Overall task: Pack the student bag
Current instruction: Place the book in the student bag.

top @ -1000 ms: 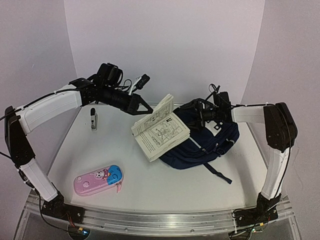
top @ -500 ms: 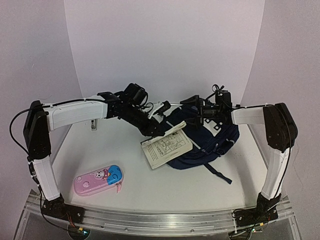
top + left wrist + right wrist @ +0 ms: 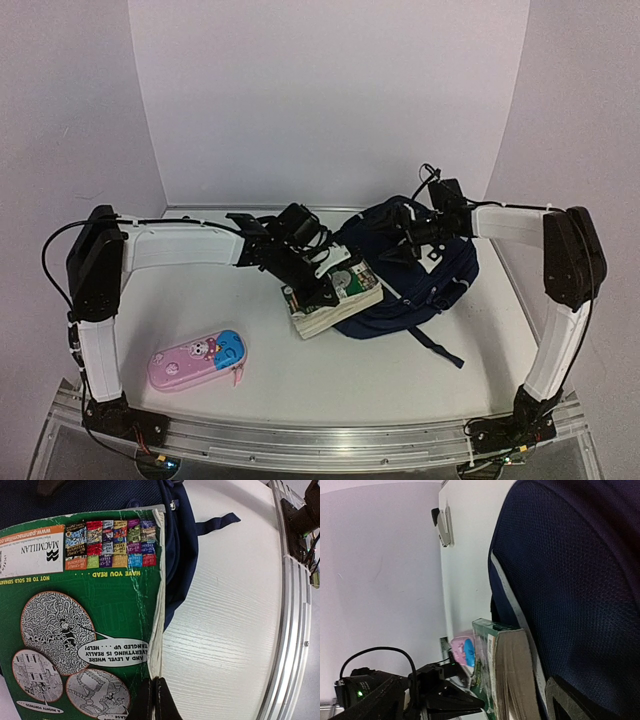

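Left wrist view: left gripper [image 3: 152, 702], pinching the book [image 3: 85, 605], should push it ahead into the student bag [image 3: 100, 500]; right gripper [image 3: 405, 240] gapes open.

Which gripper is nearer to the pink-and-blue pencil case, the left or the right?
Left. The left gripper, on the green book, is beyond and to the right of the pencil case. The right gripper is farther away, over the navy backpack.

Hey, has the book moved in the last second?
Yes. The book, pinched by the left gripper, swung down toward the near edge and closed against the student bag, which stayed put.
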Controlling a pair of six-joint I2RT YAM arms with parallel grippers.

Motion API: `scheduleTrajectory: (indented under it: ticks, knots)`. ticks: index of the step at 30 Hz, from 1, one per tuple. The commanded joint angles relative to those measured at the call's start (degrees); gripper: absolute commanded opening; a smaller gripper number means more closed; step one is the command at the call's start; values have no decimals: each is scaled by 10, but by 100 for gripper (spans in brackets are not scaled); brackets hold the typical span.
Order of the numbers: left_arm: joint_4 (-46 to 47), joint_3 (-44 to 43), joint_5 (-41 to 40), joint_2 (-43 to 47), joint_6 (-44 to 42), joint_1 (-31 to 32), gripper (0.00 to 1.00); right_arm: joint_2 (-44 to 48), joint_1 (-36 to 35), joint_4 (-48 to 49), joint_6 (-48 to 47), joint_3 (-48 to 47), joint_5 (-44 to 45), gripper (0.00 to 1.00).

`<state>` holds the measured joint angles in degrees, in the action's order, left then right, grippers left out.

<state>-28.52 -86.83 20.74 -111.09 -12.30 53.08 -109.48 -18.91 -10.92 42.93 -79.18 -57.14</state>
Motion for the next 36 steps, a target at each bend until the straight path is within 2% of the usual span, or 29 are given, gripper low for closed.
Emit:
scheduleTrajectory:
  ticks: [1, 4, 11, 16, 23, 31, 33, 35, 36]
  knots:
    - [72, 35, -46, 2, -35, 0, 0, 27, -7, -211, -222, -39, 75, 92]
    - [84, 45, -60, -4, -53, 1, 0, 25, -19, -226, -249, -42, 66, 84]
    - [90, 48, -102, -36, -91, 20, 0, 0, -56, -245, -280, -74, 86, 80]
    - [109, 57, -110, -43, -97, 25, 0, -24, -76, -244, -283, -90, 79, 73]
    - [126, 70, -111, -39, -106, 25, 0, -70, -86, -244, -292, -115, 83, 71]
    - [153, 102, -108, -10, -86, 25, 0, -60, -92, -242, -298, -112, 12, 51]
    - [167, 117, -105, 3, -84, 25, 0, -56, -96, -243, -300, -109, 21, 59]
    - [180, 130, -106, 12, -85, 25, 0, -68, -100, -243, -298, -104, 43, 74]
    - [181, 131, -106, 13, -87, 25, 0, -76, -101, -243, -299, -104, 48, 75]
